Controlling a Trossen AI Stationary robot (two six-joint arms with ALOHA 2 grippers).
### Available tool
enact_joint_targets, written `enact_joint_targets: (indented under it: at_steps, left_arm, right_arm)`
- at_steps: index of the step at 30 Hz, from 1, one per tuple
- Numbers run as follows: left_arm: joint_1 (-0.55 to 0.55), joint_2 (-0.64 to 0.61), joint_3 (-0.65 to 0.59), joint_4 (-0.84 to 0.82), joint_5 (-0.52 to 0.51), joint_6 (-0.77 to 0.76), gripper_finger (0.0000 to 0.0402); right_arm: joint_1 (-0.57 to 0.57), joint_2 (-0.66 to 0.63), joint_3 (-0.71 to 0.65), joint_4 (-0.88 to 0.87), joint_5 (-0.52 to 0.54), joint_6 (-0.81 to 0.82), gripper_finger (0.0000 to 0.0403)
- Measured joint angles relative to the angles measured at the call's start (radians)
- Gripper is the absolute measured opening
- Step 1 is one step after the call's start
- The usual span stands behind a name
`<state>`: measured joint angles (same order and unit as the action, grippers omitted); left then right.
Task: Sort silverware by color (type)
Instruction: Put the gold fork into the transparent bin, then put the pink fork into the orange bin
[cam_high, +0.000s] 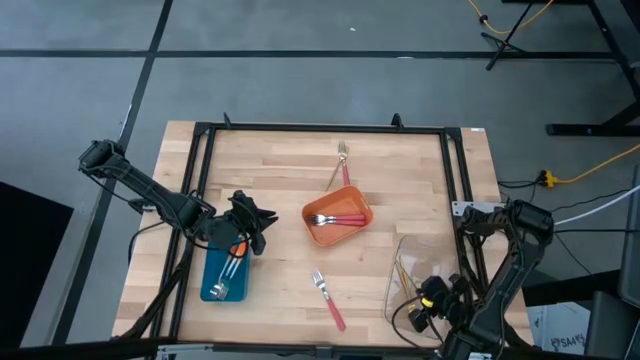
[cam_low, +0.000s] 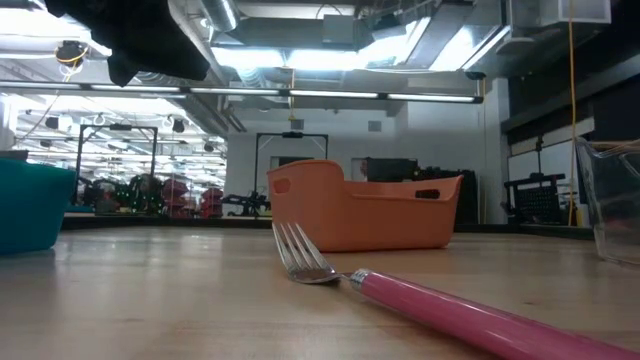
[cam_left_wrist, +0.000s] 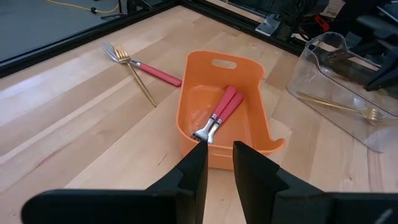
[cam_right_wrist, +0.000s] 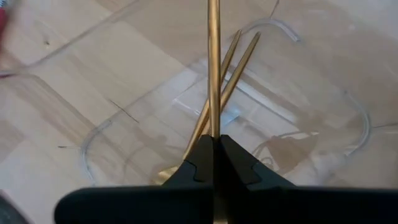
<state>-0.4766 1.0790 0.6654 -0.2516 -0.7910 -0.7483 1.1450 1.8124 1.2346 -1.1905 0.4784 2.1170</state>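
My right gripper (cam_right_wrist: 214, 140) is shut on a gold fork (cam_right_wrist: 214, 62) over the clear tray (cam_right_wrist: 311, 81), at the table's right near corner (cam_high: 428, 298). Two more gold forks (cam_right_wrist: 231, 81) lie in that tray. My left gripper (cam_left_wrist: 217, 163) is open and empty; in the high view (cam_high: 250, 222) it is between the blue tray (cam_high: 222, 278) and the orange tray (cam_high: 338, 222). Orange-handled forks (cam_high: 232, 262) lie in the blue tray. Two pink-handled forks (cam_left_wrist: 219, 113) lie in the orange tray. One pink-handled fork (cam_high: 328, 298) lies on the table near the front. Another (cam_high: 346, 170) lies crossed with a gold fork (cam_high: 336, 176) at the far side. My right gripper pinches the gold fork's thin shaft (cam_right_wrist: 214, 121) between its two fingers. The fork runs straight on ahead of the fingers, along them, and its far end leaves the wrist picture. It is above the clear tray's floor and the forks lying there.
A black frame (cam_high: 320, 128) runs round the wooden table top. In the low view the front pink-handled fork (cam_low: 400, 292) lies in the foreground, with the orange tray (cam_low: 360, 212) behind it. Bare wood shows between the trays.
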Motion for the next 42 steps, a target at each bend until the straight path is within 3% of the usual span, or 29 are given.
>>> enact_joint_targets:
  at_steps: [17, 24, 31, 42]
  left_arm:
    - [0.000, 0.000, 0.000, 0.000, 0.000, -0.001, 0.0070]
    - [0.000, 0.000, 0.000, 0.000, 0.000, -0.001, 0.0070]
    - [0.000, 0.000, 0.000, 0.001, 0.000, -0.002, 0.0070]
    - [0.000, 0.000, 0.000, 0.001, 0.000, -0.003, 0.0070]
  right_arm:
    - [0.000, 0.091, 0.000, 0.097, -0.018, -0.001, 0.0000]
    - [-0.009, 0.091, 0.000, 0.091, -0.089, -0.002, 0.0027]
    - [-0.009, 0.091, 0.000, 0.091, -0.080, -0.002, 0.0060]
    - [-0.008, 0.091, 0.000, 0.090, -0.080, -0.003, 0.0064]
